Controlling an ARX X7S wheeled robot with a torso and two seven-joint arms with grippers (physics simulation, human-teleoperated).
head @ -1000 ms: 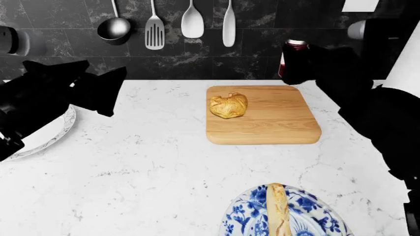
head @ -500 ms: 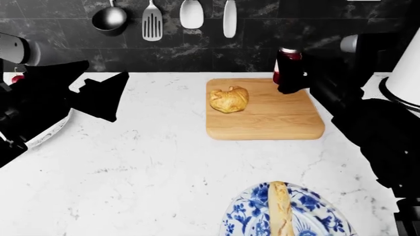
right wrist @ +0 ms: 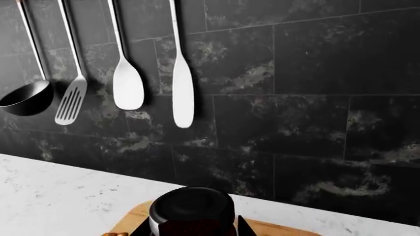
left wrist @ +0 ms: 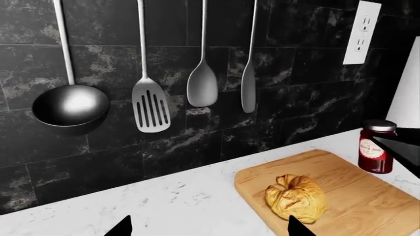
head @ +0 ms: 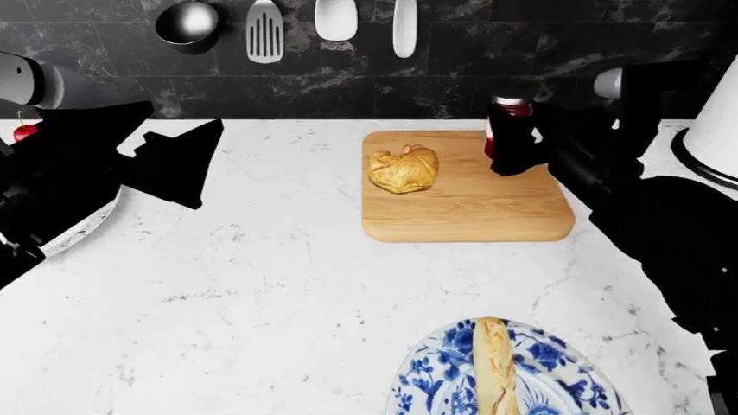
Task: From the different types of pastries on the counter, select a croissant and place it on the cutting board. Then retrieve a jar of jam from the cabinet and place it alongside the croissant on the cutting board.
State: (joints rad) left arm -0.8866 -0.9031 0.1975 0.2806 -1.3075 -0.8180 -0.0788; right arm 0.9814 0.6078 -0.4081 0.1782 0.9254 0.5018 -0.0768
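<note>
The golden-brown croissant lies on the left half of the light-wood cutting board at the back of the white marble counter. My right gripper is shut on the dark red jar of jam. It holds the jar upright at the board's back right corner; whether the jar touches the wood I cannot tell. My left gripper hovers open and empty over the counter, left of the board.
A blue-and-white plate with the long pale loaf sits at the front edge. A white plate lies under my left arm. Ladle, spatula and spoons hang on the dark backsplash. A white appliance stands at the right.
My right gripper has brought the jar down and forward to the board's back right corner. The head view has shifted slightly. The left arm and croissant have not moved.
</note>
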